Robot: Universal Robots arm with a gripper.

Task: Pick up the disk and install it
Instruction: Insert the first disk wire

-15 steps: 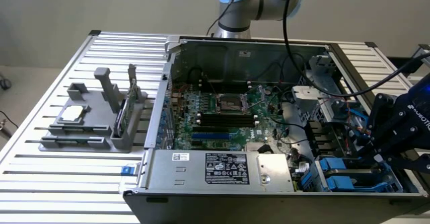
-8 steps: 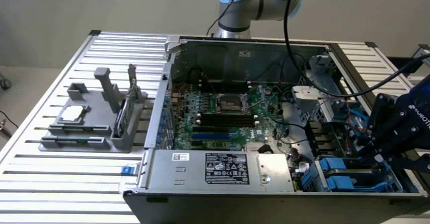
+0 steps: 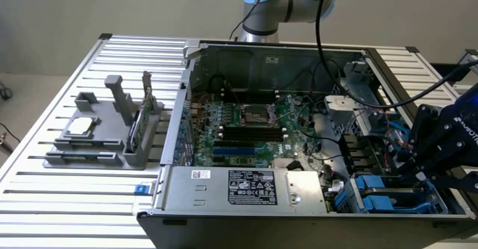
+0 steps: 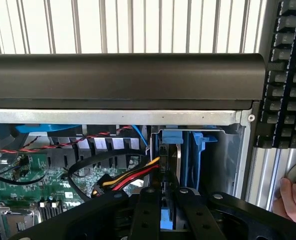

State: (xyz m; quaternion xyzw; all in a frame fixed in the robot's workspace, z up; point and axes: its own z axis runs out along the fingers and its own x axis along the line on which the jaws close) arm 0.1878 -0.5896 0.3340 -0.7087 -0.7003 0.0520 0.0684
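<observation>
The disk (image 4: 171, 136) stands on edge in the drive bay of the open computer case (image 3: 224, 215), its blue carrier and silver edge showing. My gripper (image 4: 166, 200) reaches down onto it, black fingers (image 4: 148, 202) close on either side of a blue part of the carrier. In the exterior view, the gripper (image 3: 423, 175) hangs over the drive bay (image 3: 388, 196) at the case's near corner on that view's right. Blue carrier parts show in the bay there.
Red, yellow and black cables (image 4: 133, 176) run right beside the bay. Deeper in the case lie the motherboard (image 3: 247, 126) and power supply (image 3: 247, 187). On the exterior view's left is a grey holder (image 3: 104, 137) with a small chip and green card. A keyboard (image 4: 287, 75) and a person's hand (image 4: 291, 197) are close by.
</observation>
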